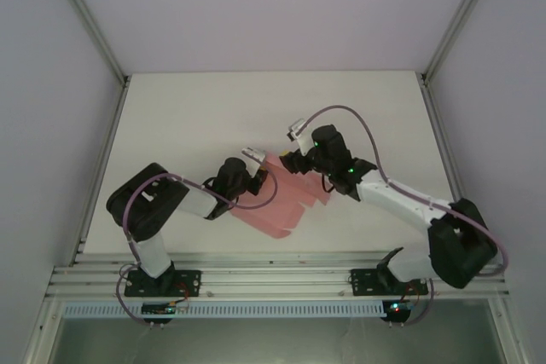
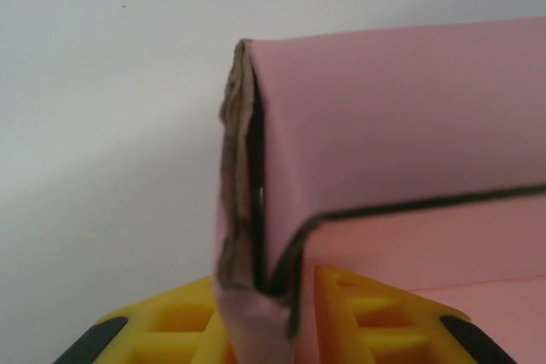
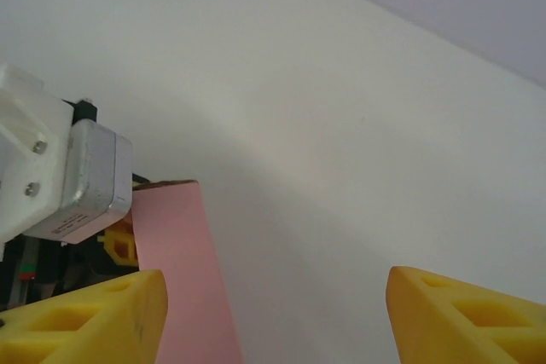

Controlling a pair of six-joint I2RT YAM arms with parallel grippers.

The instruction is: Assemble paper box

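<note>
Paper box [image 1: 281, 206], a pink card piece, lies at the centre of the white table [image 1: 188, 125], between the two arms and a little toward the 6 o'clock side. Its near portion, pointing to 6 o'clock, rests flat as an open sheet with visible creases.

At the box's 10 o'clock corner sits the left gripper [image 1: 261, 178]. From its wrist camera, a side wall stands folded up and meets a second panel at a doubled, slightly ragged corner. The yellow fingers [image 2: 375, 321] sit close on either side of this corner; whether they are pinching it or have just let go cannot be told.

At the box's 12 o'clock edge sits the right gripper [image 1: 286, 159]. Its wrist camera shows the fingers [image 3: 465, 313] spread wide and holding nothing, with an upright pink flap beside the one at 7 o'clock; contact cannot be judged.

Judged from this, assembly is partway: one wall and one corner at the far side are raised, while the near panels are unfolded and no closed box shape exists yet. Raising the remaining walls, tucking the flaps and closing up are left.
</note>
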